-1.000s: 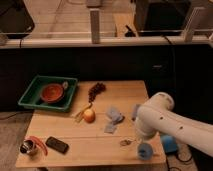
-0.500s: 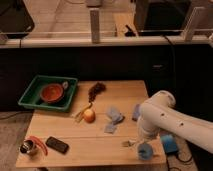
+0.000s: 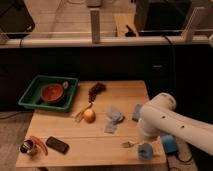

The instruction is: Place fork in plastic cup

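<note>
Fingers of the gripper (image 3: 137, 144), mostly hidden under the white arm (image 3: 170, 122) at lower right, are closed on the fork (image 3: 128, 144). It juts left, just beside the plastic cup (image 3: 145, 151) near the table (image 3: 90, 147) front edge.

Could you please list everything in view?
table: one, pale wood, centre
tray: one, green, back left
bowl: one, red-orange, in tray
round fruit: one, yellowish, mid-table
cloth: one, light blue, beside fruit
sponge: one, blue, beside arm
metal cup: one, shiny, front left
flat device: one, black, front left
fork: one, silvery, front, left of plastic cup
plastic cup: one, light blue, front right
arm: one, white, right
claw: one, shut, arm's tip by fork
</note>
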Action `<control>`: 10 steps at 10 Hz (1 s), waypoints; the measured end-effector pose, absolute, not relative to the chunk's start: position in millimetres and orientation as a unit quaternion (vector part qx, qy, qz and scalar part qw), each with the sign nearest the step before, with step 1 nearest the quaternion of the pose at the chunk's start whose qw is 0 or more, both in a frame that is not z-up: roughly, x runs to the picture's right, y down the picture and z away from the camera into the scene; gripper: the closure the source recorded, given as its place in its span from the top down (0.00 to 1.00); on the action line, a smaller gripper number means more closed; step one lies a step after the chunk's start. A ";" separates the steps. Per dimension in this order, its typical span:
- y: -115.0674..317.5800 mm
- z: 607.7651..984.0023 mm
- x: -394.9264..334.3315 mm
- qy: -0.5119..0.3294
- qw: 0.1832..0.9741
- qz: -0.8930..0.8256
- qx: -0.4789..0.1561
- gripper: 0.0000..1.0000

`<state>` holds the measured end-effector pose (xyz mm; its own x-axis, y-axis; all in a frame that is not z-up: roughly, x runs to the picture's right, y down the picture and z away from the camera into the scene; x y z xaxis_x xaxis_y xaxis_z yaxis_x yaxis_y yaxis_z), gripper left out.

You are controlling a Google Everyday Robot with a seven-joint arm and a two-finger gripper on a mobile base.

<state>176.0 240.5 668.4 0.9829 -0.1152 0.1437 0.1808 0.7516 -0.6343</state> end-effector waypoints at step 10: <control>265.9 654.1 198.2 -0.018 0.934 -0.064 -0.352 0.00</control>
<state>198.2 265.9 654.1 0.9913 -0.1065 0.0775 0.1311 0.7445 -0.6546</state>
